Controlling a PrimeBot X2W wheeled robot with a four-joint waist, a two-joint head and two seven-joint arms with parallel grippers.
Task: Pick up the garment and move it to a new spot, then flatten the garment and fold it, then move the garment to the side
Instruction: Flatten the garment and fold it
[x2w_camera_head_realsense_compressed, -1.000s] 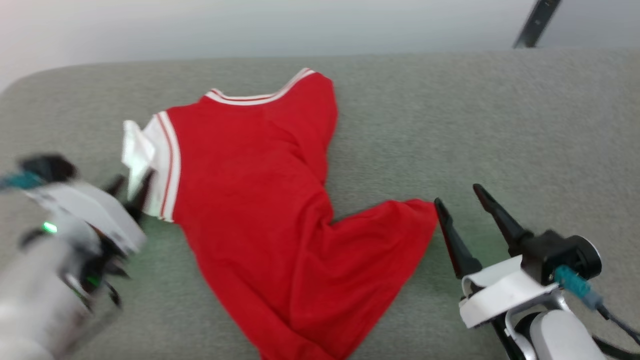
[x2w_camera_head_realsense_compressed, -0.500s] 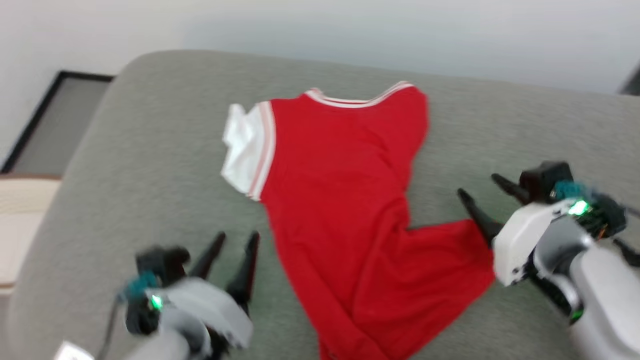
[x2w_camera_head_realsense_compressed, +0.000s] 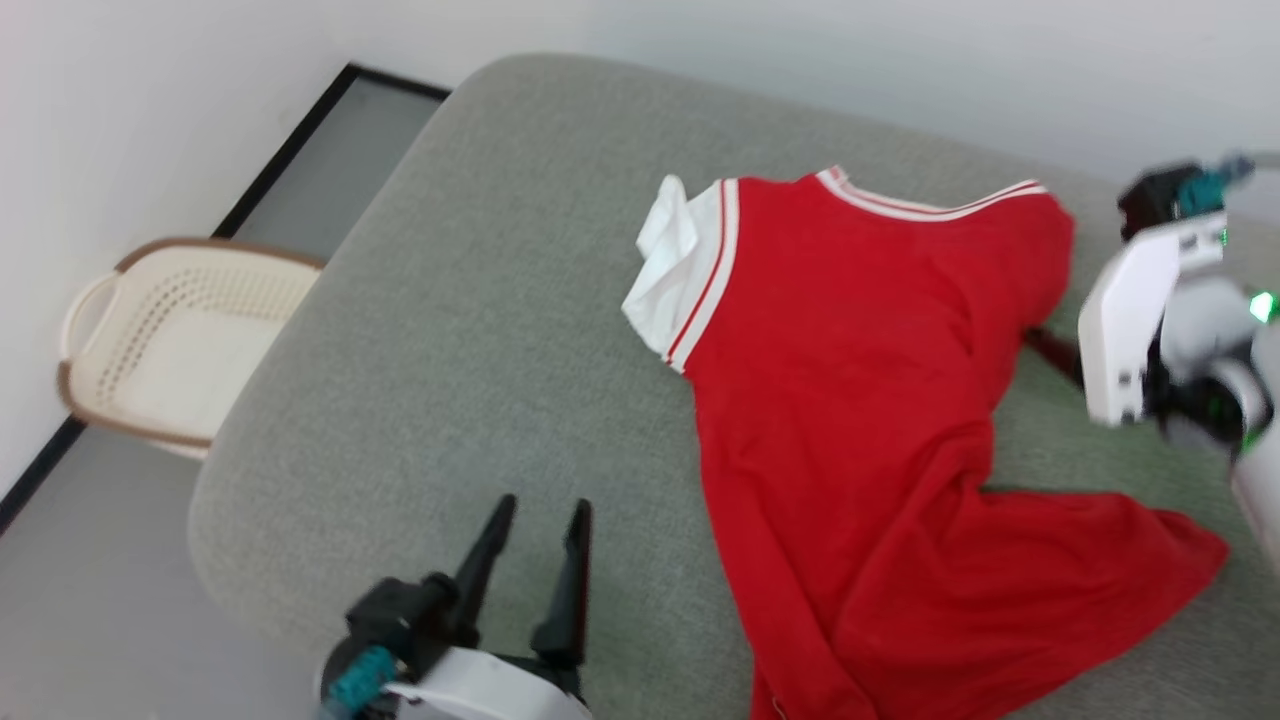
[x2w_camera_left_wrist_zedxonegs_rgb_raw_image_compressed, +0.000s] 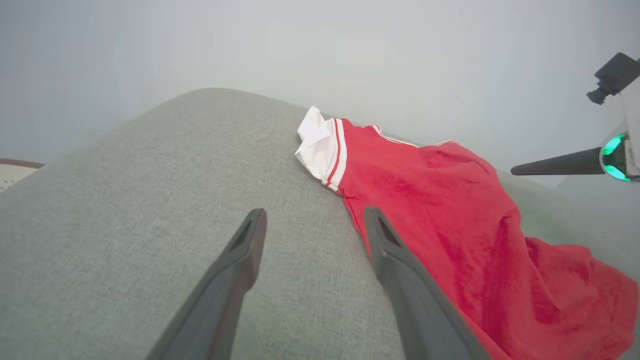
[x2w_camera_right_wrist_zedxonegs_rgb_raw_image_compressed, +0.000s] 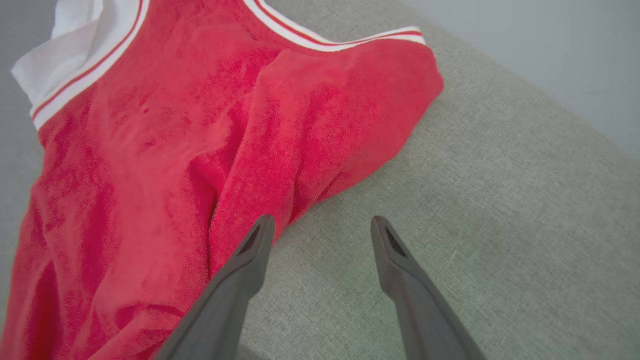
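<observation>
Retreating from garment (x2w_camera_head_realsense_compressed: 850, 400), left end effector (x2w_camera_head_realsense_compressed: 544, 503) spread; right end effector (x2w_camera_right_wrist_zedxonegs_rgb_raw_image_compressed: 322, 220) spread alongside.

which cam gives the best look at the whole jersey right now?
Head view: the red jersey lies almost whole on the grey cushion; only its bottom edge is cropped. Left wrist view sees it obliquely, partly behind the left gripper. Right wrist view crops to striped collar, white sleeve and folded side.

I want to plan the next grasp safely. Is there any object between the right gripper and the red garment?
Nothing visible stands between them. The open right gripper hangs right at the edge of the garment, with only bare grey cushion beside it. The open left gripper also has only cushion before the cloth.
</observation>
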